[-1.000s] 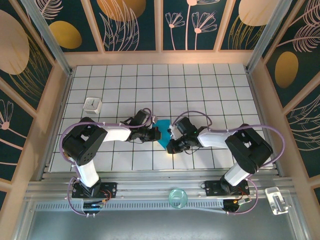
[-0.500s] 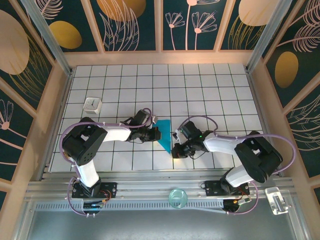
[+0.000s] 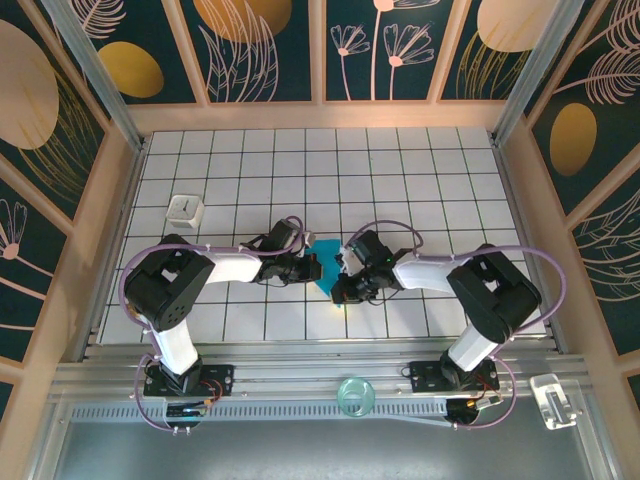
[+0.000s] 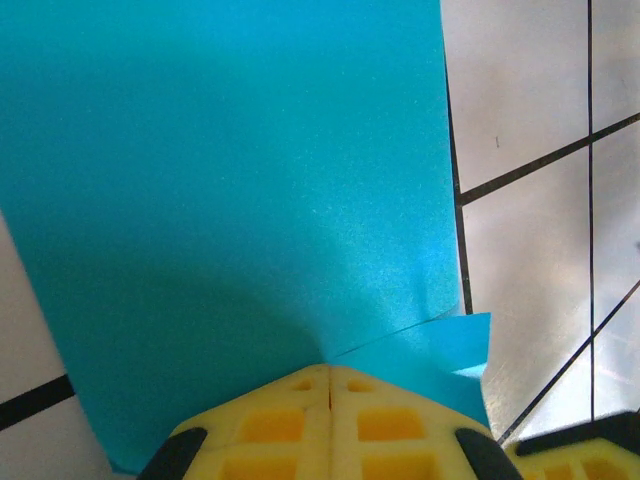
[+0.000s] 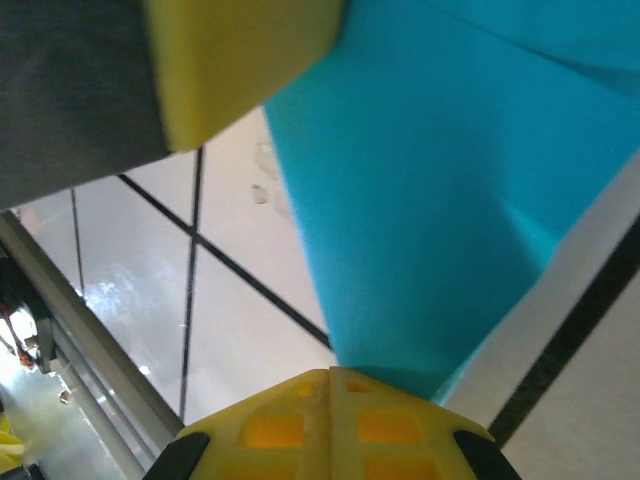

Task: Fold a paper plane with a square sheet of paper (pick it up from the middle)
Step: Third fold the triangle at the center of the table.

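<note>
The teal-blue sheet of paper [image 3: 324, 262] lies folded into a tapering wedge on the white grid table, between my two grippers. My left gripper [image 3: 313, 267] is shut, and its yellow tips [image 4: 329, 372] press down on the paper [image 4: 230, 180] where a folded flap [image 4: 435, 350] begins. My right gripper [image 3: 342, 278] is shut too. Its tips [image 5: 330, 375] rest on the narrow end of the paper [image 5: 440, 200]. Nothing shows between either pair of jaws. A yellow finger of the left gripper [image 5: 240, 70] shows at the top of the right wrist view.
A small white cube [image 3: 185, 209] sits at the table's left. A clear ring [image 3: 353, 396] and a clear plastic piece [image 3: 555, 400] lie on the front rail. Wooden walls [image 3: 520, 170] enclose the table on three sides.
The right gripper drew back to the right and towards the front, uncovering the paper's pointed shape, then came back onto the paper. The left gripper stayed pressed in place.
</note>
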